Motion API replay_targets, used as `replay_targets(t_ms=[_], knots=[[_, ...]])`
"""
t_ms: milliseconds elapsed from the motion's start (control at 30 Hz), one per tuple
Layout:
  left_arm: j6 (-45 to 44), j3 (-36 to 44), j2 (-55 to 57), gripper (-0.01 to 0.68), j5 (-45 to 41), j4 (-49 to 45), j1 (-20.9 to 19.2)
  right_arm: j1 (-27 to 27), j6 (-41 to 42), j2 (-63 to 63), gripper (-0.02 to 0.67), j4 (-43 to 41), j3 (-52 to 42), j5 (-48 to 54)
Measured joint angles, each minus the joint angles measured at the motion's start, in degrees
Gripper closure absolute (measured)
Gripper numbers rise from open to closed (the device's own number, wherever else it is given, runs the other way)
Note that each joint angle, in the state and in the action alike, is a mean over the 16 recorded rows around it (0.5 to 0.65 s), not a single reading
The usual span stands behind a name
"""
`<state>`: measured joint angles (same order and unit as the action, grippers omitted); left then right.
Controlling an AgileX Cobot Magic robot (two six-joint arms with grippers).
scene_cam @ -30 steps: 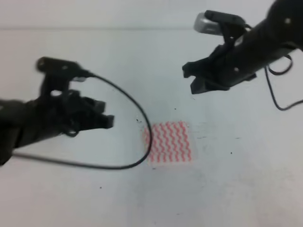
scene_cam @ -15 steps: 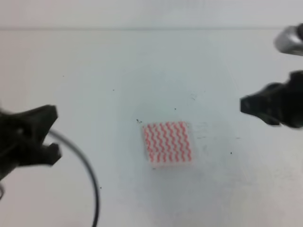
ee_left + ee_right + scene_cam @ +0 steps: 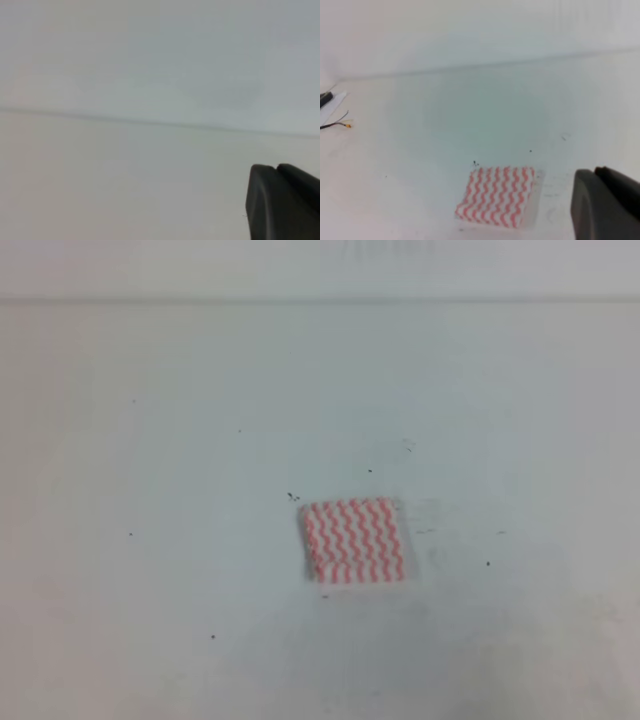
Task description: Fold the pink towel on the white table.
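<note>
Both arms gone from overhead since prev; pink towel folded; gripper states unclear.

Towel: pink-red and white wavy zigzag stripes across its whole visible face; the same pattern shows in the right wrist view. Bench: plain white, with scattered tiny dark specks and faint grey scuffs. Left tool: black, one part visible. Right tool: black. Wire, far left of the right tool: dark with an orange tip.
</note>
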<state>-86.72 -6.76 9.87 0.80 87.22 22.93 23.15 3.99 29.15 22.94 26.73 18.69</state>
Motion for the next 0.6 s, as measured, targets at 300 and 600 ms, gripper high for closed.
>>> replay_targets(t_ms=[300, 600], knots=[[0.0, 6.18, -9.13, 0.677, 5.16, 0.09, 0.0, 0.0, 2.09, -13.83, 0.667, 0.33, -13.62, -7.3], [-0.03, 6.24, -9.25, 0.676, 5.6, 0.22, 0.0, 0.0, 2.02, -14.55, 0.667, 1.29, -17.9, -7.5]])
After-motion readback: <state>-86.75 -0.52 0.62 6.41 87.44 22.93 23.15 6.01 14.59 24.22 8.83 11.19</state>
